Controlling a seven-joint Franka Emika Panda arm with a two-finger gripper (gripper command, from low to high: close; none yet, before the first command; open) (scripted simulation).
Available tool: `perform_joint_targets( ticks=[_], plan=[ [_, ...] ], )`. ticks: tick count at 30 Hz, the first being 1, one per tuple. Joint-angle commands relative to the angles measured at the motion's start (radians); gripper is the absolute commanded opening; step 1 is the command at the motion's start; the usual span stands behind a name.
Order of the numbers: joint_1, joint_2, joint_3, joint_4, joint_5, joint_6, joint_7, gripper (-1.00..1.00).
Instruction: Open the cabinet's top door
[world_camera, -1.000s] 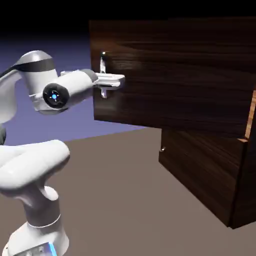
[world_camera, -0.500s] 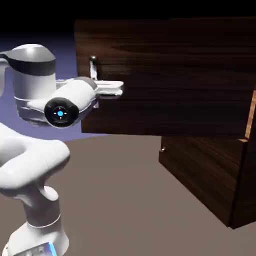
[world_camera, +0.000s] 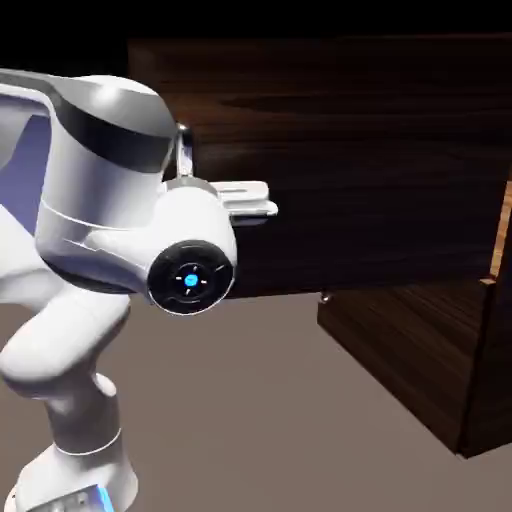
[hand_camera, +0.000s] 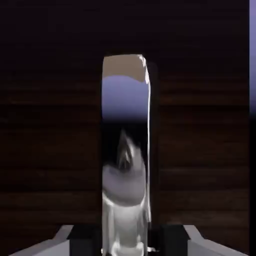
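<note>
Clamped on the silver handle (hand_camera: 126, 165), our gripper (hand_camera: 126, 247) holds the top door (world_camera: 380, 160) swung wide from the cabinet (world_camera: 430, 360), above a brown table (world_camera: 260, 420); a violet backdrop (world_camera: 25, 150) shows behind.

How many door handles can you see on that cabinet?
2. One silver handle at the top door's swung-out edge, partly behind the arm; a small one on the lower door's upper corner.

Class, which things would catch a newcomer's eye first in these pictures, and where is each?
The white arm's big round joint fills the exterior view's left. Behind it the dark top door hangs swung open across the upper picture. In the hand view, a shiny silver handle stands upright in the middle, the tool shut on it.
</note>
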Motion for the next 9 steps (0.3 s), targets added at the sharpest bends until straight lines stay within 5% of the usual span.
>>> perform_joint_targets(
  ticks=[1,9],
  plan=[
    [0.023,0.036,-0.025,0.035,-0.015,-0.027,-0.02,-1.0],
    [0.185,0.326,-0.219,0.31,-0.105,-0.25,-0.211,-1.0]
  ],
)
